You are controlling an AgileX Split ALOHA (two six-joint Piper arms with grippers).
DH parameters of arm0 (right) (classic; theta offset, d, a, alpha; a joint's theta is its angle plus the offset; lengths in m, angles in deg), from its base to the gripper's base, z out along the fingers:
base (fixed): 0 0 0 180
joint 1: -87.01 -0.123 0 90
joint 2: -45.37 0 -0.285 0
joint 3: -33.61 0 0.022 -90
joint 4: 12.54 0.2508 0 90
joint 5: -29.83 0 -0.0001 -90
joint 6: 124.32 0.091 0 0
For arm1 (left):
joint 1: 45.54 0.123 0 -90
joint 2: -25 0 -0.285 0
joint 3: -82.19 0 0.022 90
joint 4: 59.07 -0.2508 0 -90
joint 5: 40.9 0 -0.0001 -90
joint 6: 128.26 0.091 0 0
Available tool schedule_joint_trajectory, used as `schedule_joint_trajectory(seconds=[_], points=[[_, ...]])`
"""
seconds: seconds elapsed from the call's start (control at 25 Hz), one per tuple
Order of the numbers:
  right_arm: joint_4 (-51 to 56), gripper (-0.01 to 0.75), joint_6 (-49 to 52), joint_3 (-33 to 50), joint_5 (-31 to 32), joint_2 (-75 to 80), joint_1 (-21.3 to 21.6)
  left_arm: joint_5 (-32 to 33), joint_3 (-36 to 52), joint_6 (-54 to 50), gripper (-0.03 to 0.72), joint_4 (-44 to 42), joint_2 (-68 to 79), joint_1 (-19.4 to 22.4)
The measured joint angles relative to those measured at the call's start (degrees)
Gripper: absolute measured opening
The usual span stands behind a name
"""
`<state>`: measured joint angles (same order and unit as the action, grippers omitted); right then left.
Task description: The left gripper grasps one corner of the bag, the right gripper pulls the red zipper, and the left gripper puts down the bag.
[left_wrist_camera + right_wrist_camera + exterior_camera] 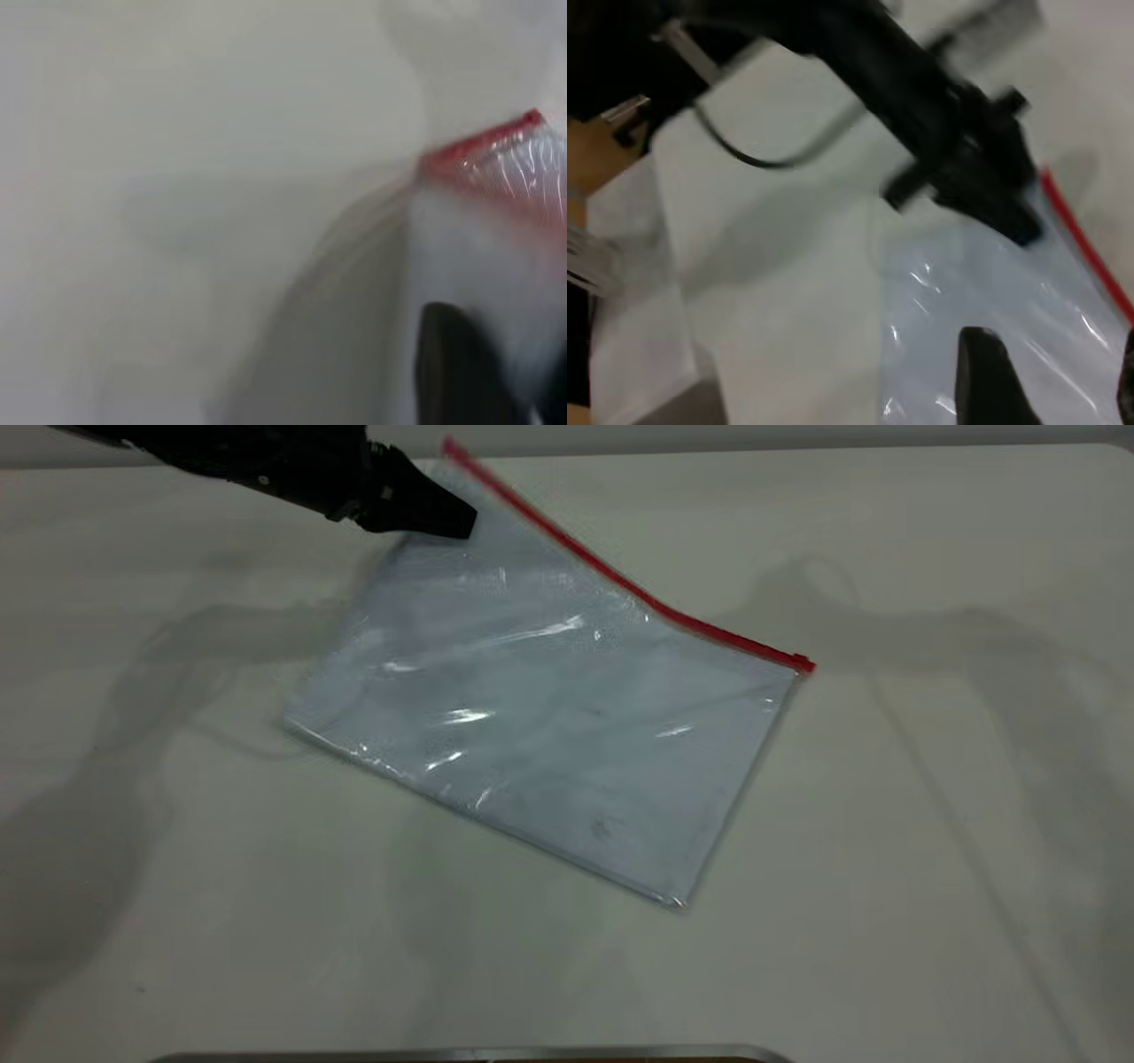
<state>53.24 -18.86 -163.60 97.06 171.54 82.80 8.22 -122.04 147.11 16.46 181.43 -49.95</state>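
The pale surface (930,868) carries the bag (549,726), whose far-left corner (456,456) rises beside the left gripper (452,518), opening at the plastic. The red zipper (620,580) lines the far edge. Only the right wrist view shows the right gripper (1050,376), above the bag with fingers spread, holding nothing.

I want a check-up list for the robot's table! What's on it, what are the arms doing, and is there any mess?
Surface: pale table, shadows across it.
Job's things: clear bag lying tilted, far corner lifted; red zipper along its far edge, slider tab at the right end.
Clutter: nothing seen.
Grippers: left gripper at the bag's far-left corner, beside the zipper's end; right gripper over the bag, fingers apart, touching nothing seen.
Cables: thin black cable hanging by the left arm.
Surroundings: metal edge at the table's near side.
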Motion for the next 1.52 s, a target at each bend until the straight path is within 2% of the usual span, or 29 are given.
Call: schedule_joint_trajectory(seconds=[0.16, 0.24, 0.52, 0.72, 0.88, 1.2, 1.36, 1.44, 1.52], points=[[-4.12, 0.394, 7.15, 0.0, 1.37, -10.97, 0.0, 1.47, 0.0, -9.56, 0.508, -4.18, -3.75, 1.7], [-8.16, 0.394, 11.48, 0.0, 1.91, -16.51, 0.0, 4.19, 0.0, -16.14, 0.55, -7.45, -7.67, 3.39], [-25.45, 0.394, 32.87, 0.0, 3.52, -35.32, 0.0, 17.14, 0.0, -35.63, 0.564, -17.36, -25.33, 9.02], [-38.46, 0.393, 48.02, 3.12, 3.52, -48.15, 0.0, 17.78, 0.0, -42.5, 0.564, -24.57, -40.23, 9.83], [-45.84, 0.393, 54.96, 13.58, 3.52, -60.35, 0.0, 17.78, 0.0, -50.47, 0.564, -35.36, -51.05, 9.89], [-60.89, 0.393, 67.25, 46.03, 3.52, -82.08, 0.0, 17.78, 0.0, -73.66, 0.564, -57.38, -67.36, 9.89], [-63.9, 0.393, 70.4, 59.12, -0.01, -90.04, 0.0, 17.78, 3.17, -78.54, 0.564, -60.46, -73.06, 9.89], [-63.91, 0.393, 70.79, 64.62, -2.03, -92.79, 0.0, 17.78, 8.49, -79.65, 0.564, -60.64, -76.56, 9.89], [-64.12, 0.39, 71.13, 66.72, -2.44, -94.82, 0.0, 17.78, 15.37, -79.89, 0.564, -60.84, -80.2, 9.89]])
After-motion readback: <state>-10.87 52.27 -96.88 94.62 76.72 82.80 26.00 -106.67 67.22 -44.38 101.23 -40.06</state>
